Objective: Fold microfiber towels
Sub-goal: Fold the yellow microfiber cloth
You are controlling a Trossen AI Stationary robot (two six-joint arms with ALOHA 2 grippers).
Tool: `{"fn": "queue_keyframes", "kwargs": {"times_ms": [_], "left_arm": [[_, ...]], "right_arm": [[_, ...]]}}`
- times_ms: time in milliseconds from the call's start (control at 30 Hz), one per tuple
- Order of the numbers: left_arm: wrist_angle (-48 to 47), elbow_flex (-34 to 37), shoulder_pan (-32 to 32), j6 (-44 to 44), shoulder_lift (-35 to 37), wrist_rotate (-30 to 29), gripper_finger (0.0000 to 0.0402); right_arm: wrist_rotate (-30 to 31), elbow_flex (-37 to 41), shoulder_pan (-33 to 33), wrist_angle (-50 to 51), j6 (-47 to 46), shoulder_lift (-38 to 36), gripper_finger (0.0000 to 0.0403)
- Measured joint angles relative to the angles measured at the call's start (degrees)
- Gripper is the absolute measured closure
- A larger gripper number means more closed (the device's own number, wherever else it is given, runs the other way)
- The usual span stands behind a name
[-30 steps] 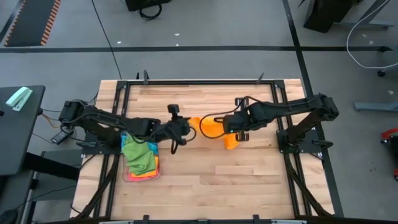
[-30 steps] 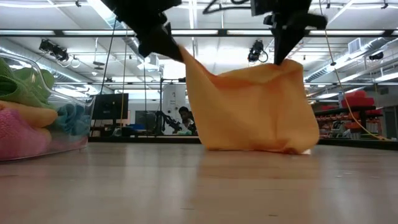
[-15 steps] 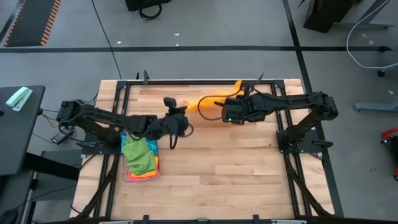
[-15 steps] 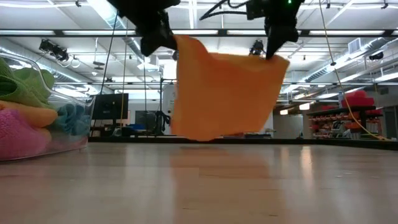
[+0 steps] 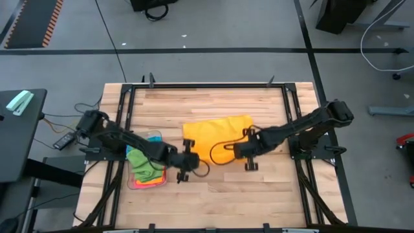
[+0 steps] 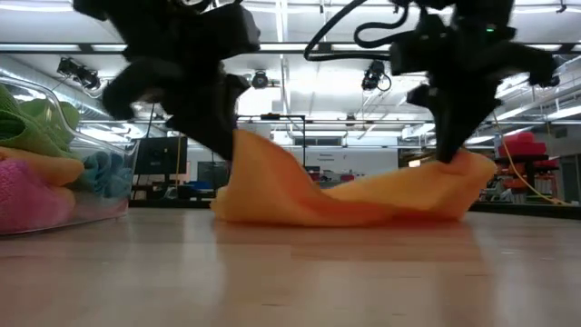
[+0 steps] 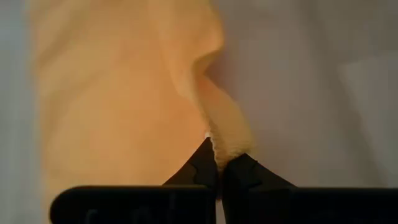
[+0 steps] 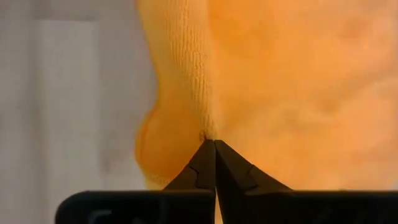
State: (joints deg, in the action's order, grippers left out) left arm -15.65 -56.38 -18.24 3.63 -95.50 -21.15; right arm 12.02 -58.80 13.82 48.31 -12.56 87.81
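Note:
An orange microfiber towel (image 5: 217, 133) lies spread on the wooden table near its middle. In the low view the towel (image 6: 363, 195) rests on its far part, with both near corners raised. My left gripper (image 5: 186, 157) is shut on the near left corner. My right gripper (image 5: 248, 152) is shut on the near right corner. More microfiber towels, green (image 5: 143, 162), pink (image 6: 32, 200) and blue (image 6: 104, 173), are piled in a clear tray (image 5: 160, 181) at the table's left. My left gripper pinches the towel's near left corner (image 7: 227, 146) between its two fingertips (image 7: 205, 165), slanting down from the near left. That corner (image 6: 241, 150) stands raised off the table and the cloth slopes down from it, slack. One layer or several, I cannot tell. My right gripper pinches the towel at its near right corner (image 8: 208, 127) between its two fingertips (image 8: 227, 163), coming steeply from above. The corner (image 6: 463, 165) is held a little above the table, and the cloth beyond it sags onto the wood.
The clear tray (image 6: 127, 186) of towels stands close to my left arm, at the left. A black frame (image 5: 207, 85) runs around the table's edges. Bare wood (image 5: 246, 194) lies toward the near edge and to the right of the towel.
Both grippers, still shut on the towel's corners, first lifted it clear and swung it toward the far edge. They then came down and toward the near edge. The towel, hanging a second ago, now lies spread on the table with only its near corners raised.

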Motion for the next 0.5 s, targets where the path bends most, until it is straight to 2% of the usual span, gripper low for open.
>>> {"fn": "queue_keyframes", "kwargs": {"times_ms": [100, 233, 367, 500], "left_arm": [[3.1, 0.0, -2.7, -0.1, -3.4, 1.0, 0.0376], [5.2, 0.0, -5.2, 0.0, -6.1, 1.2, 0.0373], [6.0, 0.0, -6.4, -0.1, -6.9, 1.5, 0.039], [6.5, 0.0, -7.3, 0.0, -6.9, 4.4, 0.0394]], "right_arm": [[-3.3, 3.2, 3.6, -4.8, -1.3, 0.0, 0.0387], [-8.1, 6.5, 6.9, -10.2, -5.1, 0.0, 0.0345], [-15.1, 7.7, 8.4, -8.6, -11.9, 0.0, 0.0286], [-21.3, 7.7, 8.7, -4.3, -17.0, 0.0, 0.0241]]}}
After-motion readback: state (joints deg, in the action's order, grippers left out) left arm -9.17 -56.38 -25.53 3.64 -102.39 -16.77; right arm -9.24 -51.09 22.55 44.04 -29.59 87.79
